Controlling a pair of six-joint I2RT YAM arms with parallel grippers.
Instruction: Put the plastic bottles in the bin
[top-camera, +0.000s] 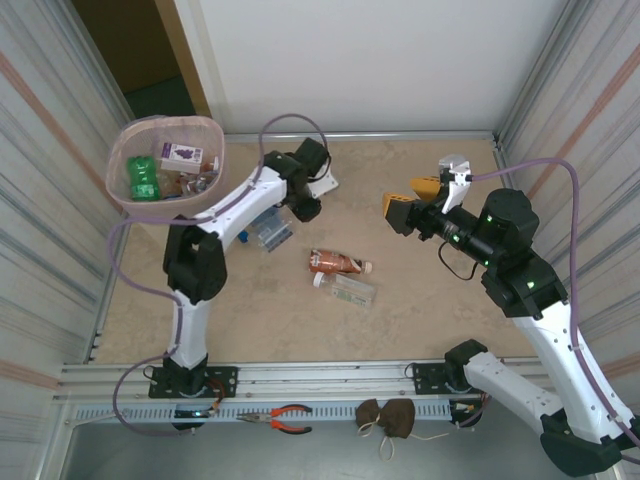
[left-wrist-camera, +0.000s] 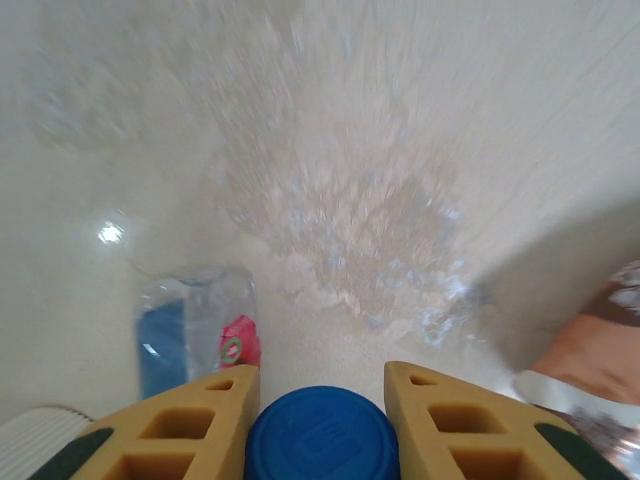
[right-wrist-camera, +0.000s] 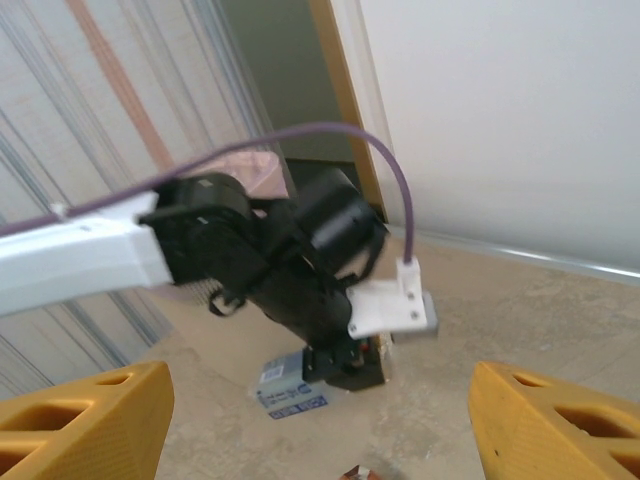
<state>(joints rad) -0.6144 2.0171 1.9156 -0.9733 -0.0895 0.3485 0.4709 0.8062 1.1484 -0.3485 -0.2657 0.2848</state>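
Note:
My left gripper (left-wrist-camera: 320, 398) is shut on the blue cap (left-wrist-camera: 322, 438) of a plastic bottle, whose body is hidden below it. From above, that gripper (top-camera: 298, 207) points down at the floor right of the bin (top-camera: 120, 150), a pale pink basket holding a green bottle (top-camera: 143, 176) and others. A clear bottle with a blue label (left-wrist-camera: 192, 328) lies just left of the fingers (top-camera: 270, 229) (right-wrist-camera: 290, 386). A brown bottle (top-camera: 338, 263) and a clear one (top-camera: 352, 291) lie mid-floor. My right gripper (top-camera: 425, 198) (right-wrist-camera: 320, 430) hovers open and holds nothing.
Corrugated walls close in the left and right sides, with a white wall at the back. Red-handled pliers (top-camera: 281, 419) and a brown pouch (top-camera: 386, 416) rest on the front rail. A purple cable (top-camera: 290, 122) loops above the left wrist.

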